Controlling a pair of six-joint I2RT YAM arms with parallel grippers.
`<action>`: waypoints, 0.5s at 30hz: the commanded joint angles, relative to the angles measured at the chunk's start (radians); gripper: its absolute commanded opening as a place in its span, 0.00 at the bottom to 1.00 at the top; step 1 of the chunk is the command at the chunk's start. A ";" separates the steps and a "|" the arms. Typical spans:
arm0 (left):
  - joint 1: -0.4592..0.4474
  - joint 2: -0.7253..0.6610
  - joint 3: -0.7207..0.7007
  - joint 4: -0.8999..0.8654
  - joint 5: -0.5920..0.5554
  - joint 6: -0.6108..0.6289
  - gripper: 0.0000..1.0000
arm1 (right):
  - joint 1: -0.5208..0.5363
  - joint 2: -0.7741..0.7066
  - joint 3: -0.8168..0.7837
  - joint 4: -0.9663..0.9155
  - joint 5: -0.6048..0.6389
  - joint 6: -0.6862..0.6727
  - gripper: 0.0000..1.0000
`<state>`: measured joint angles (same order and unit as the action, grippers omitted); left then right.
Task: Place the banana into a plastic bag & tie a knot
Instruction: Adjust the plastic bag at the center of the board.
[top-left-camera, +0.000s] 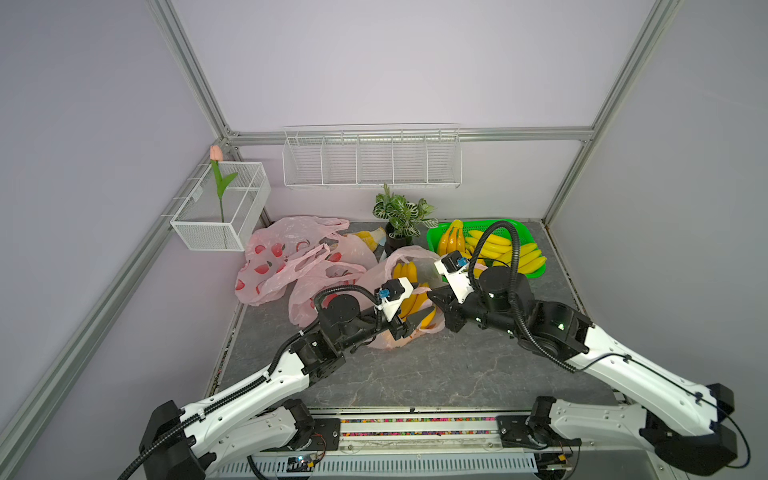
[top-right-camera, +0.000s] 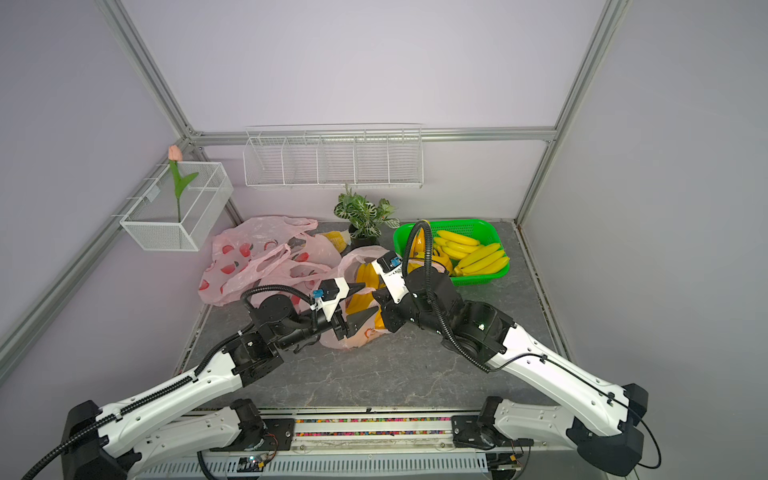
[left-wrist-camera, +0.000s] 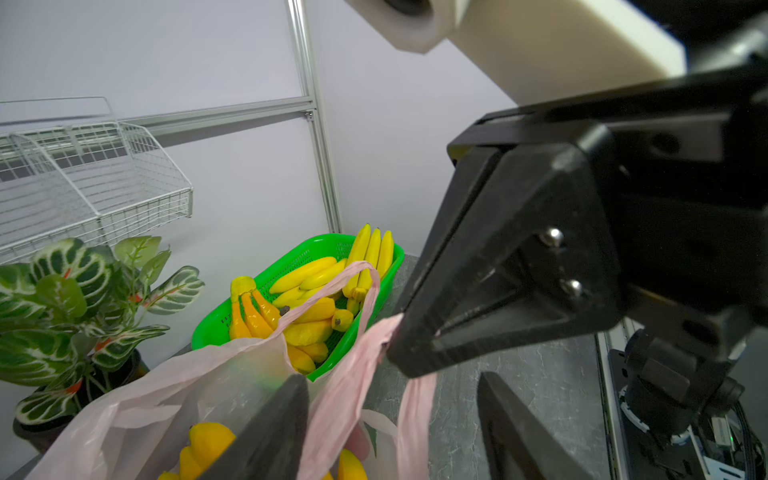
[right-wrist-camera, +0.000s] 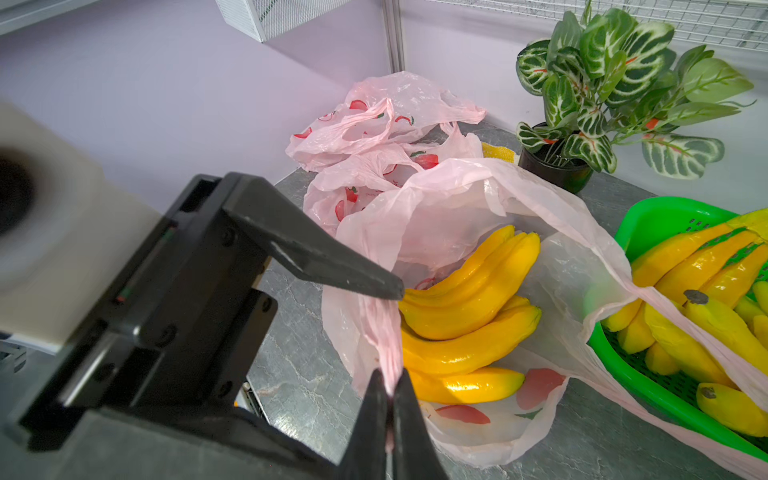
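**Snag risk before the knot**

Your right gripper (right-wrist-camera: 390, 376) clamps one bag handle (right-wrist-camera: 384, 332). Your left gripper (left-wrist-camera: 392, 376) stands open astride it, holding nothing. The banana bunch (right-wrist-camera: 469, 307) lies in the bag (right-wrist-camera: 449, 208) at the middle of the worktop (right-wrist-camera: 299, 374). Pull, and the other handle (right-wrist-camera: 673, 316), draped over the green basket (right-wrist-camera: 673, 203) at the back right corner, may drag it. Only the wrist views show the pinch.
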<state>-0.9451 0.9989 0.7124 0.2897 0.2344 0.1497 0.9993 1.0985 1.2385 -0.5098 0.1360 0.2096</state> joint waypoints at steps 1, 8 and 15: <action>-0.024 0.041 0.015 0.010 -0.007 0.086 0.59 | -0.005 -0.011 -0.014 0.055 -0.030 0.012 0.07; -0.024 0.113 0.041 -0.020 -0.109 0.078 0.38 | -0.006 -0.020 -0.041 0.105 -0.045 0.045 0.07; -0.025 0.121 0.024 -0.025 -0.170 0.051 0.14 | -0.021 -0.045 -0.070 0.119 -0.005 0.067 0.07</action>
<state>-0.9688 1.1179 0.7288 0.2714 0.1070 0.2024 0.9916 1.0855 1.1866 -0.4370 0.1120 0.2558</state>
